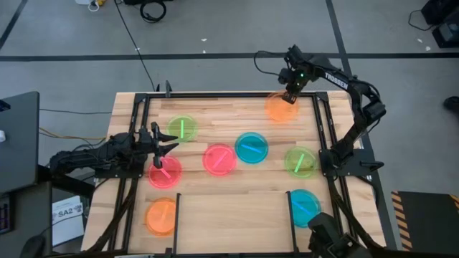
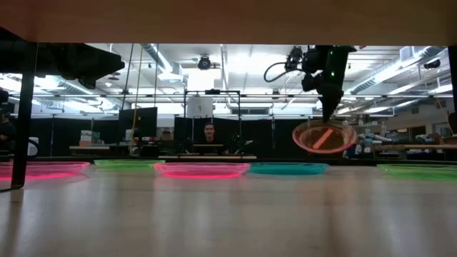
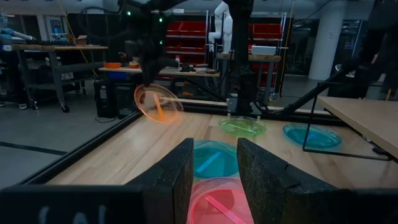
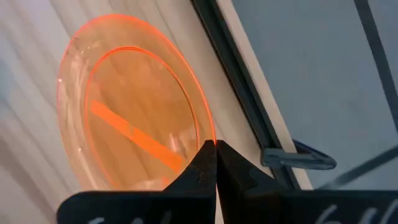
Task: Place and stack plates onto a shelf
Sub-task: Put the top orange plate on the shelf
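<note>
My right gripper (image 1: 290, 94) is near the table's far right corner, shut on an orange plate (image 1: 280, 108) that shows tilted above the table in the low view (image 2: 325, 137). My left gripper (image 1: 163, 145) is open and points level across the table, well above it; a pink plate (image 1: 165, 171) shows between its fingers (image 3: 217, 205). Flat on the table lie a green plate (image 1: 181, 129), a second pink plate (image 1: 219, 159), a cyan plate (image 1: 251, 147), another green plate (image 1: 301, 160), another cyan plate (image 1: 304, 206) and an orange plate (image 1: 161, 215). The shelf (image 1: 177, 215) stands at the near edge. My right gripper pinches the orange plate's rim (image 4: 207, 138) between its two fingertips (image 4: 205, 163), coming from above and pointing down. The plate is lifted clear of the table. It hangs tilted below the fingers, with its stripe (image 4: 134, 134) facing the wrist camera.
Thick black rails (image 1: 320, 129) run along the table's left and right sides. The shelf's black frame leg (image 3: 309, 121) stands beside the near cyan plate. Bare wood lies along the far edge between the green plate and the held plate. A person (image 2: 208, 135) sits beyond the table.
</note>
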{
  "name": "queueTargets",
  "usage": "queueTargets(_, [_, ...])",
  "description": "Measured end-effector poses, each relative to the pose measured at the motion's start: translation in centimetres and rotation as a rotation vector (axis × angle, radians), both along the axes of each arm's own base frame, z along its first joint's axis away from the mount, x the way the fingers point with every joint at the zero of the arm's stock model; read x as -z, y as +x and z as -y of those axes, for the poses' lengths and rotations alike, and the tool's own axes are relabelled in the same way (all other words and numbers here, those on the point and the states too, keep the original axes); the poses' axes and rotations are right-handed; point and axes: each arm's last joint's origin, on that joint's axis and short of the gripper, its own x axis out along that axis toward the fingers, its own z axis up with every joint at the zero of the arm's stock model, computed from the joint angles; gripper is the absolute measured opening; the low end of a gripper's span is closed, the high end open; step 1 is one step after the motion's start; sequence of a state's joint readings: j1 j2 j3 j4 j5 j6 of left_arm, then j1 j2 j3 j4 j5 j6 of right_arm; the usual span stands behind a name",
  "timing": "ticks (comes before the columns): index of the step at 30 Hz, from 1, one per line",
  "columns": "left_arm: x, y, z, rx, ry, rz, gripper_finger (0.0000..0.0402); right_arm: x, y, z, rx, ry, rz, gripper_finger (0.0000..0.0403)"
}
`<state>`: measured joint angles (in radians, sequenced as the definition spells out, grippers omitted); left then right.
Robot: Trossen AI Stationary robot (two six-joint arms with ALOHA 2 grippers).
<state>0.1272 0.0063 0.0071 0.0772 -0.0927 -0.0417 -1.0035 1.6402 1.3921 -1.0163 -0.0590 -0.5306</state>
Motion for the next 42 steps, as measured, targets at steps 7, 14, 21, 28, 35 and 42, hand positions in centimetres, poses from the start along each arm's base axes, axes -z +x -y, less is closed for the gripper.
queueTargets(7, [0.0,0.0,0.0,0.000,0.000,0.000,0.0130,-2.2,0.6,-0.6,-0.035,0.055,0.066,0.0003])
queueTargets(14, [0.0,0.0,0.0,0.000,0.000,0.000,0.0130,-3.3,1.6,-2.0,-0.106,0.158,0.125,0.0003])
queueTargets(21, [0.0,0.0,0.0,0.000,0.000,0.000,0.0130,-5.1,2.7,-3.8,-0.183,0.274,0.207,0.0003])
queueTargets(28, [0.0,0.0,0.0,0.000,0.000,0.000,0.0130,-6.7,4.6,-6.5,-0.254,0.392,0.275,0.0003])
queueTargets(35, [0.0,0.0,0.0,0.000,0.000,0.000,0.0130,-7.0,7.5,-10.4,-0.360,0.466,0.257,0.0003])
queueTargets(42, [0.0,0.0,0.0,0.000,0.000,0.000,0.0130,-7.0,10.2,-15.5,-0.498,0.512,0.208,0.0003])
